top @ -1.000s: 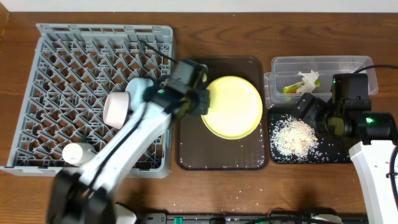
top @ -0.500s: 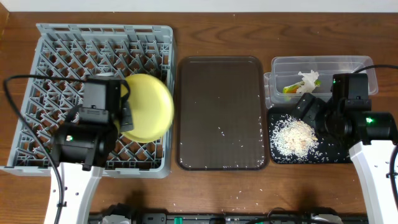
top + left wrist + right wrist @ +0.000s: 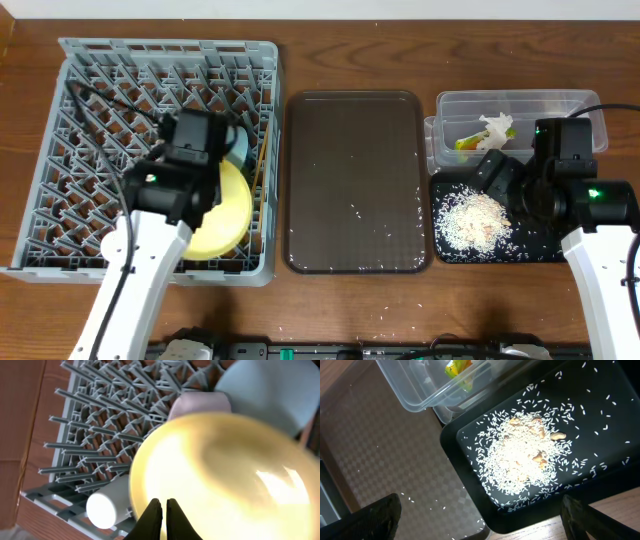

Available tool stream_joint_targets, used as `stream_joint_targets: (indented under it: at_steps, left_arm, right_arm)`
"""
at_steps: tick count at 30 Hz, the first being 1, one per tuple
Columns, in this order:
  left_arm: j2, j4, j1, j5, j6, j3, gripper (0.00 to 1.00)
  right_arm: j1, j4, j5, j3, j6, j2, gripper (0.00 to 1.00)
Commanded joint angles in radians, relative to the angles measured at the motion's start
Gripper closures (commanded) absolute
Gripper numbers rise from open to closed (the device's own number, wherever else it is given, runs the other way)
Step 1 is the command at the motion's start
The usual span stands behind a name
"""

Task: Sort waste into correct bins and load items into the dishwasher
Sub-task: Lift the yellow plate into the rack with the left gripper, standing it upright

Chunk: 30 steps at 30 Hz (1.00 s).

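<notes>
The left end effector (image 3: 162, 510) pinches the yellow plate (image 3: 226, 208) in the rack (image 3: 100, 90). The right end effector (image 3: 482, 519) is wide apart.

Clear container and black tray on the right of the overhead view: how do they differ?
The clear container is see-through with taller walls; the black tray is opaque and shallow. The clear container holds white and yellow-green scraps; the black tray holds a rice pile. Both sit side by side and hold waste.
</notes>
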Motion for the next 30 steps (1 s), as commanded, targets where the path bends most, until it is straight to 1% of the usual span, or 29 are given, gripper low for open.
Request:
stream_joint_targets:
  at_steps: [1, 3, 4, 5, 6, 7, 8, 9, 10, 11, 13, 15, 16, 20, 23, 25, 27, 30]
  left_arm:
    - [0.019, -0.004, -0.061, -0.062, 0.002, -0.008, 0.93]
    - [0.018, -0.011, -0.077, -0.081, -0.006, -0.008, 0.93]
    - [0.011, -0.040, -0.071, -0.115, -0.093, -0.005, 0.92]
    - [0.004, -0.051, -0.063, -0.116, -0.138, -0.005, 0.91]
    - [-0.015, -0.068, -0.036, -0.106, -0.211, -0.005, 0.86]
    - [-0.044, -0.082, 0.002, -0.079, -0.264, -0.005, 0.76]
    - [-0.078, -0.082, 0.050, -0.031, -0.265, -0.005, 0.63]
    - [-0.130, -0.082, 0.124, 0.037, -0.261, -0.005, 0.37]
    - [-0.172, -0.077, 0.192, 0.094, -0.233, -0.005, 0.33]
    - [-0.202, -0.073, 0.247, 0.152, -0.192, -0.005, 0.33]
    - [-0.242, -0.072, 0.369, 0.318, -0.110, -0.006, 0.36]
    - [-0.240, -0.077, 0.470, 0.484, -0.012, -0.008, 0.36]
    - [-0.225, -0.078, 0.522, 0.548, 0.013, -0.013, 0.36]
    - [-0.148, -0.082, 0.657, 0.688, 0.021, -0.023, 0.36]
    - [-0.088, -0.100, 0.711, 0.745, 0.030, -0.023, 0.37]
    - [-0.042, -0.117, 0.716, 0.786, 0.061, -0.023, 0.38]
    - [0.019, -0.163, 0.714, 0.788, 0.098, -0.027, 0.40]
    - [0.080, -0.182, 0.715, 0.784, 0.130, -0.057, 0.44]
  right_arm:
    - [-0.010, -0.002, 0.003, 0.000, 0.014, -0.010, 0.01]
    - [-0.010, -0.002, 0.003, 0.000, 0.014, -0.010, 0.01]
    - [-0.010, -0.002, 0.003, 0.000, 0.014, -0.010, 0.01]
    - [-0.010, -0.002, 0.003, 0.000, 0.014, -0.010, 0.01]
    - [-0.010, -0.002, 0.003, 0.000, 0.014, -0.010, 0.01]
    - [-0.010, -0.002, 0.003, 0.000, 0.014, -0.010, 0.01]
    - [-0.010, -0.002, 0.003, 0.000, 0.014, -0.010, 0.01]
    - [-0.010, -0.002, 0.003, 0.000, 0.014, -0.010, 0.01]
    - [-0.010, -0.002, 0.003, 0.000, 0.014, -0.010, 0.01]
    - [-0.010, -0.002, 0.003, 0.000, 0.014, -0.010, 0.01]
    - [-0.010, -0.002, 0.003, 0.000, 0.014, -0.010, 0.01]
    - [-0.010, -0.002, 0.003, 0.000, 0.014, -0.010, 0.01]
    - [-0.010, -0.002, 0.003, 0.000, 0.014, -0.010, 0.01]
    - [-0.010, -0.002, 0.003, 0.000, 0.014, -0.010, 0.01]
    - [-0.010, -0.002, 0.003, 0.000, 0.014, -0.010, 0.01]
    - [-0.010, -0.002, 0.003, 0.000, 0.014, -0.010, 0.01]
    - [-0.010, -0.002, 0.003, 0.000, 0.014, -0.010, 0.01]
    - [-0.010, -0.002, 0.003, 0.000, 0.014, -0.010, 0.01]
